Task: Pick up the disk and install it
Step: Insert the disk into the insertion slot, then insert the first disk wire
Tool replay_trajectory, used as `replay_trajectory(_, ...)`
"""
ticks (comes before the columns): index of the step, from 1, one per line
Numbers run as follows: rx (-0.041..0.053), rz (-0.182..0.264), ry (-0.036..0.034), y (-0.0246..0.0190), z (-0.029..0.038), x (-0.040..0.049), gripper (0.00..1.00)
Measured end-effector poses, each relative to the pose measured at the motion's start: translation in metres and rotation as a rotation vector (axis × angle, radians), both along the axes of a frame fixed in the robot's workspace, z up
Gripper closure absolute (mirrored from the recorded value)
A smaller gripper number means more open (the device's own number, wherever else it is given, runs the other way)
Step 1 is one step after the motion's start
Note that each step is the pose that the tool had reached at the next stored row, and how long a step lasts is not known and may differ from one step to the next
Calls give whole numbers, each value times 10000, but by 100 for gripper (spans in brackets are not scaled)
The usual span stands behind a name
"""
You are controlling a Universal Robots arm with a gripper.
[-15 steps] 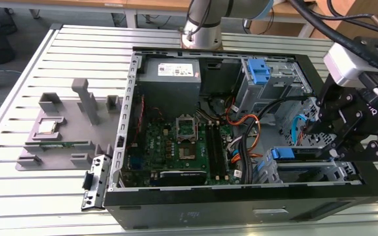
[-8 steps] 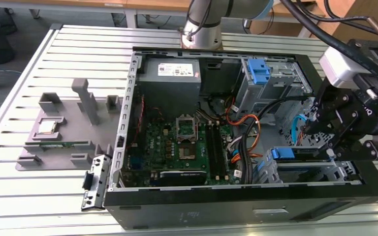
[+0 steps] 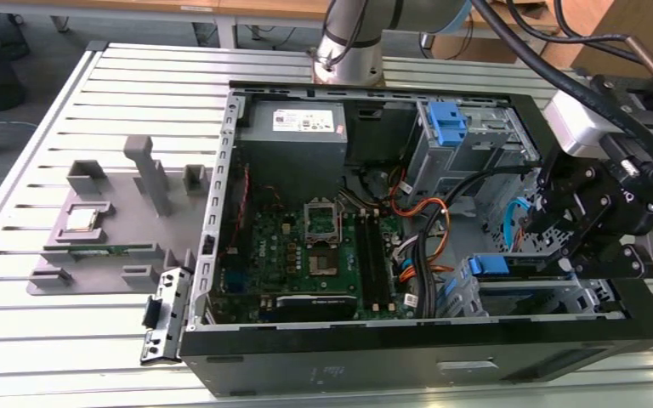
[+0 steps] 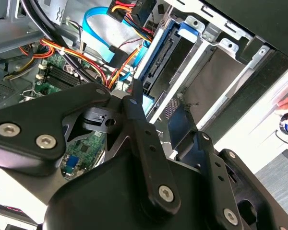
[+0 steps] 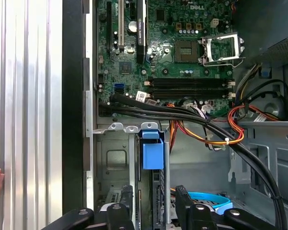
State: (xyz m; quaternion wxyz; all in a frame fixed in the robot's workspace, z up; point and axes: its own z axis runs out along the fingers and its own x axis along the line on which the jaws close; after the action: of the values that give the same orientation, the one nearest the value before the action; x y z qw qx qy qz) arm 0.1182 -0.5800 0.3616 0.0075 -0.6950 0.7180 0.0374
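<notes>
Disk (image 3: 496,265) is seen in the bay (image 3: 544,294) at four o'clock of the case (image 3: 417,364), exterior view; whether it is clamped by the gripper (image 5: 155,201) cannot be told. Nearby cables (image 3: 423,223) may be pinched by a skewed push.

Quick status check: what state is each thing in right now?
Disk: slotted in the drive bay, not gripped.
Gripper: jaws open, one on either side of the disk.
Computer case: lying on its side, side panel off.
CPU socket: load plate flipped open, no chip.
</notes>
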Motion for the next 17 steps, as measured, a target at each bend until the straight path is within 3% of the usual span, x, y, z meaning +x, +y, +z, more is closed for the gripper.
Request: replay_trajectory(17, 0, 0, 0, 13, 32, 0, 52)
